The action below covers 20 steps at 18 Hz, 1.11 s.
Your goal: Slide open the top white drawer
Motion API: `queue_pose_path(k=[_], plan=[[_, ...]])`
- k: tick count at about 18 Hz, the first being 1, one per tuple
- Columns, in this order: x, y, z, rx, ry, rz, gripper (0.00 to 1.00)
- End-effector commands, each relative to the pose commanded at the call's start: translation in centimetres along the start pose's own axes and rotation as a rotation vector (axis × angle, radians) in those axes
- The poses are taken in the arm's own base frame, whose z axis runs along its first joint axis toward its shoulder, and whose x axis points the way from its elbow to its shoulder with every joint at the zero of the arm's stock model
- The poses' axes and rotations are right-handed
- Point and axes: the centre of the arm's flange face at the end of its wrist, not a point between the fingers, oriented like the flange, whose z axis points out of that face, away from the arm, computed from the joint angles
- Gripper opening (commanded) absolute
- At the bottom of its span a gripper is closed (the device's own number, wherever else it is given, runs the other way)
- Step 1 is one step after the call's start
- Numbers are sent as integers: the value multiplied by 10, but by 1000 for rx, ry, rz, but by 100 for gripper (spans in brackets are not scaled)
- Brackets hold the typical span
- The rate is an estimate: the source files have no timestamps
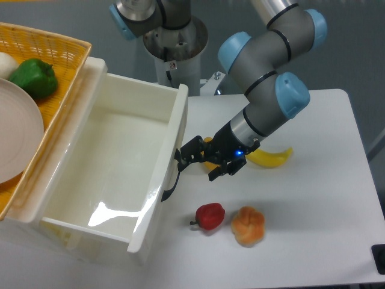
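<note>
One arm is in play, and its gripper [182, 159] is right up against the front panel of the top white drawer [108, 174], at the curved black handle [170, 183]. The dark fingers sit so tight to the panel and handle that whether they hook the handle or merely rest against it can't be told from here. The drawer stands pulled well out from the cabinet at the left edge of the tabletop [313, 198], its deep glossy box open to view, light glinting off the bottom. On top of the cabinet, at the far left, a yellow wicker basket [51, 51] holds a green pepper [33, 78] and a white plate [18, 138]. Out on the tabletop, a banana [271, 157] lies just behind the arm's wrist, partly hidden by it. Near the front edge, a red pepper [210, 216] and an orange pepper [248, 225] sit side by side, close together.
</note>
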Motion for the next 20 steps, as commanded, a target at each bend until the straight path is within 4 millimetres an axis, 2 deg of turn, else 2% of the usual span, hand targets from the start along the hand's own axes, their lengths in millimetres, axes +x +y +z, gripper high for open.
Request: queue_pose_path(k=[5,8,11,13,15,17,20], plan=[[-4,-12,-32,-15,-152,37,100],[-20,-13,-46,-12,-285,61,100],[-43,-13,-45,-41,-401,85,100],[-56,-11,-53,-96,-501,194,100],[-76,-4,-63,-172,-551,291,100],[-106,1,-75,-177,-566,327,100],[-155,6,-79,-187,-578,408,100]])
